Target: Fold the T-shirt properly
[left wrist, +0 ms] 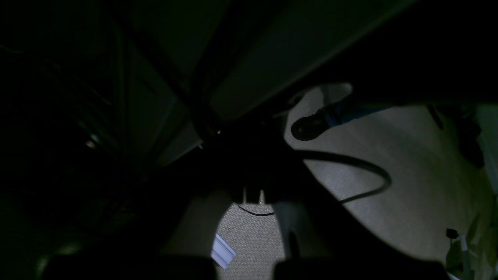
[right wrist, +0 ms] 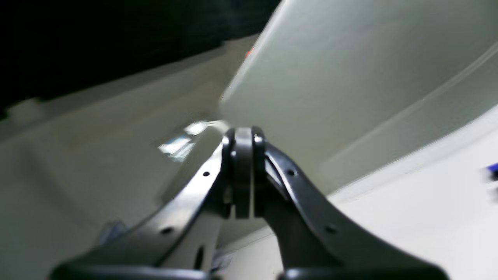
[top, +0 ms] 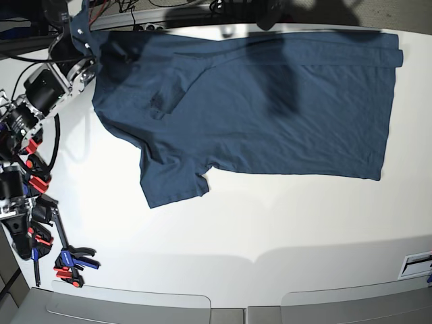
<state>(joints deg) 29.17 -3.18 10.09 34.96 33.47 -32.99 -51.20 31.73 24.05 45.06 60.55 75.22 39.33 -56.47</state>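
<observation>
The dark navy T-shirt [top: 270, 101] lies spread flat across the far half of the white table [top: 236, 229], one sleeve [top: 172, 182] pointing toward the near side. My right arm [top: 47, 84] stands at the far left corner, right by the shirt's left edge. In the right wrist view my right gripper [right wrist: 244, 134] is shut, pads pressed together with no cloth between them. The left wrist view is very dark. There my left gripper [left wrist: 253, 190] is only a black outline, shut, with nothing seen in it. The left arm is out of the base view.
Blue and red clamps [top: 73, 260] lie at the near left corner beside the arm's cabling. A small label [top: 416, 263] sits at the near right edge. The left wrist view shows carpet floor [left wrist: 408, 186], a black cable [left wrist: 362, 167] and a dark shoe [left wrist: 307, 126].
</observation>
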